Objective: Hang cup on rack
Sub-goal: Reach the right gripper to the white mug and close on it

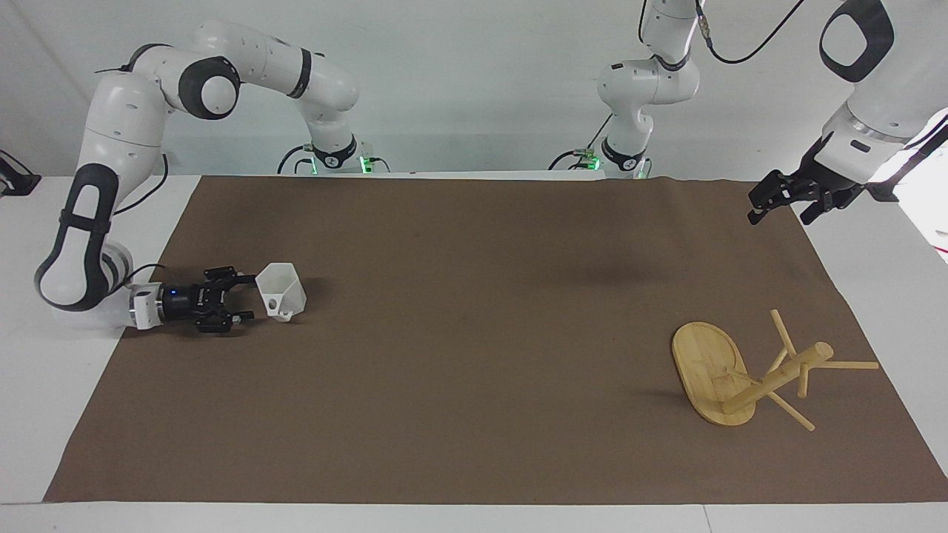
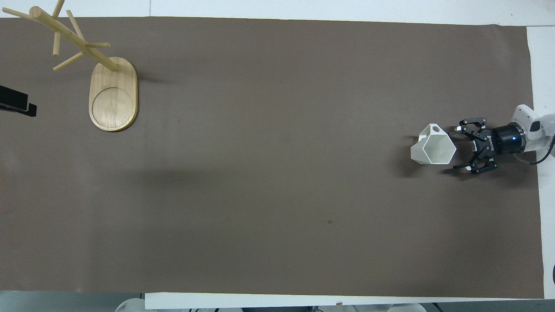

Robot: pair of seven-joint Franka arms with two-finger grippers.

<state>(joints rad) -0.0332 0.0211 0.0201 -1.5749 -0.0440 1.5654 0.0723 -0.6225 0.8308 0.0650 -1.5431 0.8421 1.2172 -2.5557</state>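
The white faceted cup [image 1: 281, 290] stands mouth up on the brown mat toward the right arm's end; it also shows in the overhead view [image 2: 433, 149]. Its handle points away from the robots. My right gripper [image 1: 248, 296] lies low and level beside the cup, open, and its fingertips [image 2: 454, 128] just reach the cup's side. I cannot tell whether they touch it. The bamboo rack [image 1: 748, 374] stands upright toward the left arm's end, with its oval base [image 2: 112, 93] on the mat and nothing on its pegs. My left gripper [image 1: 778, 203] waits raised over the mat's edge nearest to it.
The brown mat [image 1: 474, 348] covers most of the white table. A wide stretch of bare mat lies between the cup and the rack. In the overhead view only the tip of the left gripper [image 2: 17, 103] shows.
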